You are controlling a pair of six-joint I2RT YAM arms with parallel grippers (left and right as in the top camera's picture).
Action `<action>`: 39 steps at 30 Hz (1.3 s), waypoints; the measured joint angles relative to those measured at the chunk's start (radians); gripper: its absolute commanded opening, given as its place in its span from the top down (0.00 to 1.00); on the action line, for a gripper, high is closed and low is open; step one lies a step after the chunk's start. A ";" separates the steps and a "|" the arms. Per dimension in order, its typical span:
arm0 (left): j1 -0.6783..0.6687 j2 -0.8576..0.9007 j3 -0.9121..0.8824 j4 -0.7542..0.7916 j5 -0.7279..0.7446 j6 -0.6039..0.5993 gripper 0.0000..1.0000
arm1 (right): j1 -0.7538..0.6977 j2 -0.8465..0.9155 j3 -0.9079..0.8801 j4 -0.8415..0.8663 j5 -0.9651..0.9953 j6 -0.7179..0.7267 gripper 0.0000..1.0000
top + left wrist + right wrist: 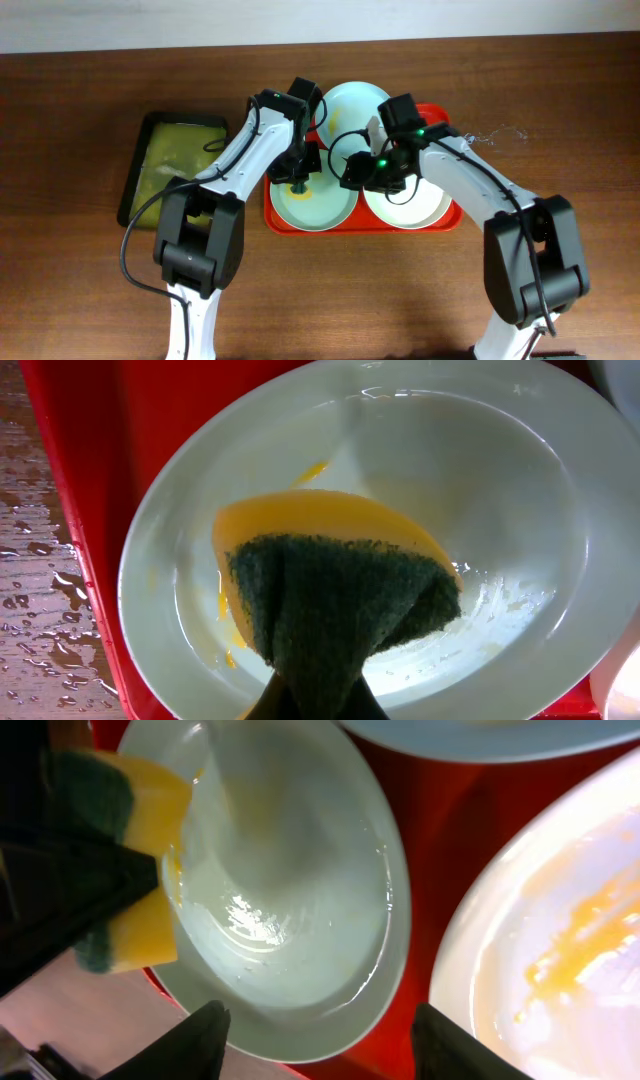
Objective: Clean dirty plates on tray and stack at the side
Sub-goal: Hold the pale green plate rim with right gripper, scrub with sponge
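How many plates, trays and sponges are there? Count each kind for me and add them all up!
plates: 3
trays: 2, the red tray and the dark tray
sponge: 1
Total: 6

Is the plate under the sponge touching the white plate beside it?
Apart. In the right wrist view a strip of the red tray shows between the blue-green plate and the white plate.
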 measured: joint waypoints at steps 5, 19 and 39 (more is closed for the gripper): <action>0.000 0.000 0.000 0.000 0.000 0.000 1.00 | 0.026 0.010 0.000 0.007 0.063 -0.026 0.42; 0.000 0.000 0.000 0.012 0.000 0.000 1.00 | 0.060 0.002 0.027 -0.064 0.129 -0.082 0.41; 0.000 0.006 0.000 0.011 -0.008 0.000 1.00 | 0.047 0.085 0.021 0.016 0.222 -0.011 0.38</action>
